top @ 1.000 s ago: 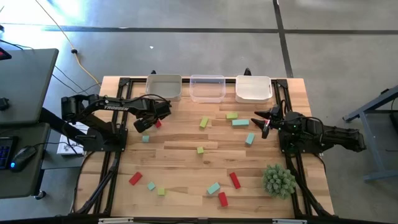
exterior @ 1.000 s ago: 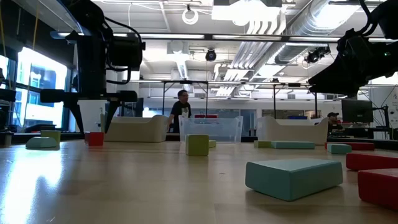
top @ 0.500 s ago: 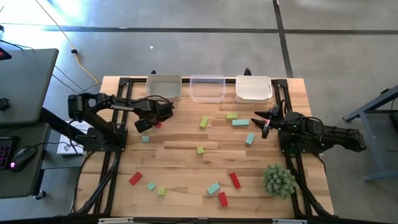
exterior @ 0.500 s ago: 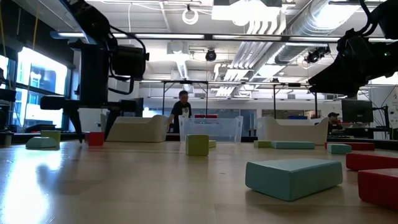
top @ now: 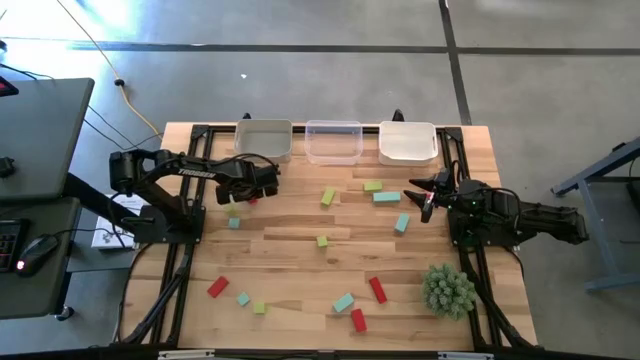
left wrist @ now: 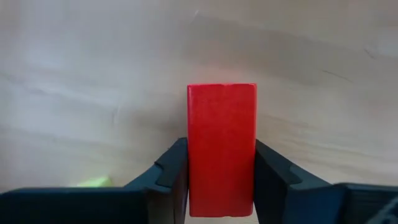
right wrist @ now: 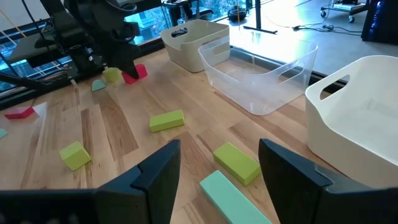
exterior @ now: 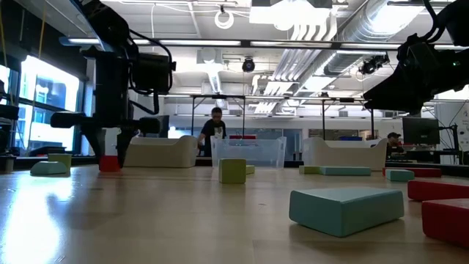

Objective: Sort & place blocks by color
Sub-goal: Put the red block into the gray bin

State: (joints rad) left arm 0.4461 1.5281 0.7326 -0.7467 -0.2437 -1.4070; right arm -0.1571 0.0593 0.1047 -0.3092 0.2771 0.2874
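Down at the near edge of the tabletop (top: 300, 240), a few blocks lie scattered: a red one (top: 358, 320) nearest the front, a teal one (top: 343, 302) just beside it, a second red one (top: 377, 289) a little farther back, and on the left side a red block (top: 217, 287) with a small teal piece (top: 243, 298) and a small yellow-green piece (top: 259, 308) near it. A spiky green ball (top: 447, 289) sits at the front right. Farther in, a yellow-green cube (top: 321, 241) rests alone near the middle. Beyond that, on the right, the right gripper (top: 422, 196) hangs over the wood with its fingers (right wrist: 158, 171) spread wide and nothing between them; a teal block (top: 401, 223) lies just beside it, and another teal block (top: 386, 197) and two yellow-green blocks (top: 372, 185) (top: 327, 197) lie a bit farther back. On the left, the left gripper (top: 246, 195) is down at the tabletop, its fingers (left wrist: 174, 171) pressed against both long sides of a red block (left wrist: 221, 149) that rests on the wood. At the far edge stand three bins in a row: a beige bin (top: 264, 139), a clear bin (top: 332, 141) and a white bin (top: 407, 142).
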